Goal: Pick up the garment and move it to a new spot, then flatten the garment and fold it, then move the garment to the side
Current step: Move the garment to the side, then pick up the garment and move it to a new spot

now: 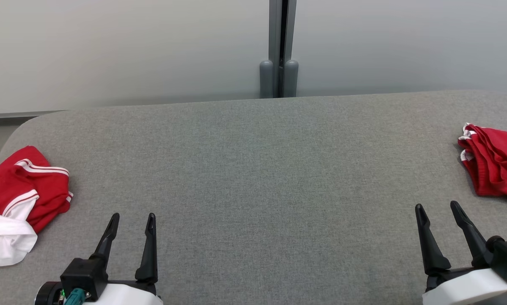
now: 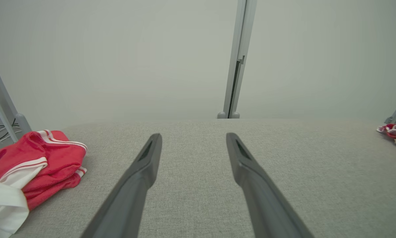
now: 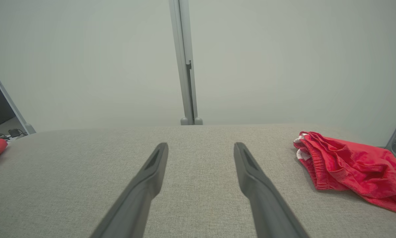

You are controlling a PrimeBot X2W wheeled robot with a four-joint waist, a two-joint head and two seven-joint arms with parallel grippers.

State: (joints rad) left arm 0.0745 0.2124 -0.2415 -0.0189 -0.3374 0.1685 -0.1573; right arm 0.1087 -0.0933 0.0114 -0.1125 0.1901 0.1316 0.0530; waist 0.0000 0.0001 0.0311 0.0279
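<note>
1. Evidently soft and light, the crumpled red shorts [image 1: 492, 171] lie at the grey padded table's [image 1: 253, 178] right edge, well apart from the folded red-and-white garments [image 1: 25, 190] at its left.
2. They will likely drape and slip, so a pinch on the gathered waistband looks surest.
3. Both arms are raised at the near edge. The left gripper [image 1: 133, 217] and right gripper [image 1: 436, 206] point forward, jaws spread wide and empty, the right one near the shorts.

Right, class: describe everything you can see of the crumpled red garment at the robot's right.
The red garment is soft-looking cloth, crumpled in loose folds, with a gathered band and white trim at one end. It lies bunched on the grey fabric table near its right edge. Nothing but the table is seen touching it; the open right pincer stands apart from it.
</note>
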